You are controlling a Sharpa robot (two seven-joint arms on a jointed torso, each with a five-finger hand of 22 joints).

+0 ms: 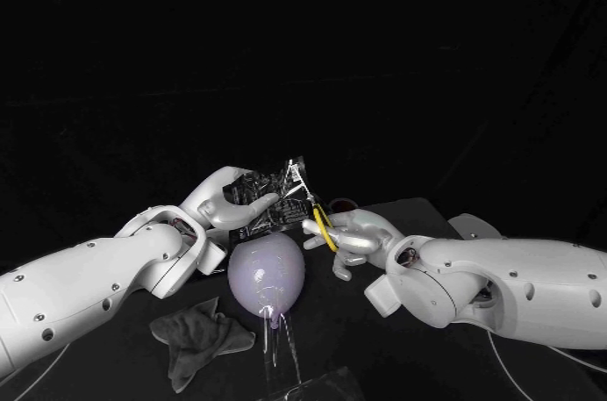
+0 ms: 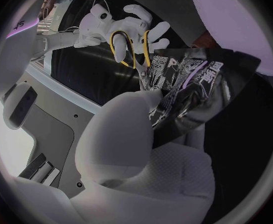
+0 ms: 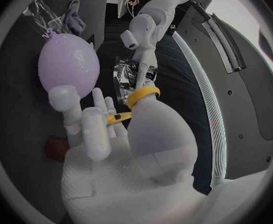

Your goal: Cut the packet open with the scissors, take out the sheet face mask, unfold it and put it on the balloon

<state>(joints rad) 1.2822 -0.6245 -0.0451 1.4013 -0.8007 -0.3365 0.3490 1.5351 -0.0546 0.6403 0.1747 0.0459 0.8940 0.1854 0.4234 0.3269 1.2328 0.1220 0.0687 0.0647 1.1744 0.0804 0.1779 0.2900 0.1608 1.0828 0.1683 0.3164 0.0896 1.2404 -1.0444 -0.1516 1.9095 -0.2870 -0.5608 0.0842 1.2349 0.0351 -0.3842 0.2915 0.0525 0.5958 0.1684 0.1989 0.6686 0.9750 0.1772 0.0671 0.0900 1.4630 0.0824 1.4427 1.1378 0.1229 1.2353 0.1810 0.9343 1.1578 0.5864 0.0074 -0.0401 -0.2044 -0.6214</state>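
Two silver hands meet over the middle of the black tabletop (image 1: 392,353), both closed on something. The left hand (image 1: 232,201) pinches a dark foil packet with pale printed lettering (image 1: 274,187) between thumb and fingers and holds it up off the tabletop, its flat face turned toward that wrist's camera (image 2: 189,82). The right hand (image 1: 353,238) has its fingers through the loops of a pair of yellow-handled scissors (image 1: 324,225) and grips them. The thin metal blades run up from the handles to the packet's near edge and touch it there. How far apart the blades stand cannot be made out. From the left wrist, the scissors (image 2: 134,49) and the right hand (image 2: 120,24) sit just beyond the packet's corner. From the right wrist, the yellow loop (image 3: 143,94) wraps one of that hand's fingers (image 3: 93,129), with the packet (image 3: 131,74) just past it. A pale lilac oval balloon (image 1: 267,276) lies just below both hands, and a crumpled grey cloth (image 1: 196,335) rests on the tabletop near it, closer to the robot.
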